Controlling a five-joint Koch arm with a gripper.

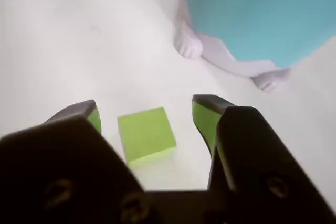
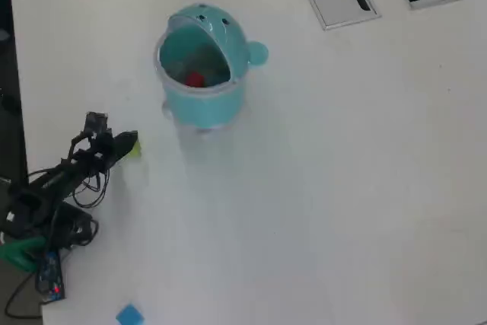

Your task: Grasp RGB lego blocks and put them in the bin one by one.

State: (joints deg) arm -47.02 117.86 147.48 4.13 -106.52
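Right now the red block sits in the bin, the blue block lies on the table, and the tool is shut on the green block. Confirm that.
One thing is wrong: the tool is open. The wrist view shows its jaws on either side of the green block, not touching. The overhead view shows the red block in the bin and the blue block on the table.

Black arm [image 2: 68,169], green-padded fingers [image 1: 206,121], loose cables [image 2: 87,195].

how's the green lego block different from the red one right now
The green block sits on the white table, outside the bin; the red block already lies inside the bin. The green block lies between the open gripper jaws, not yet gripped; the red block has nothing near it. They differ in colour. Both are small blocks.
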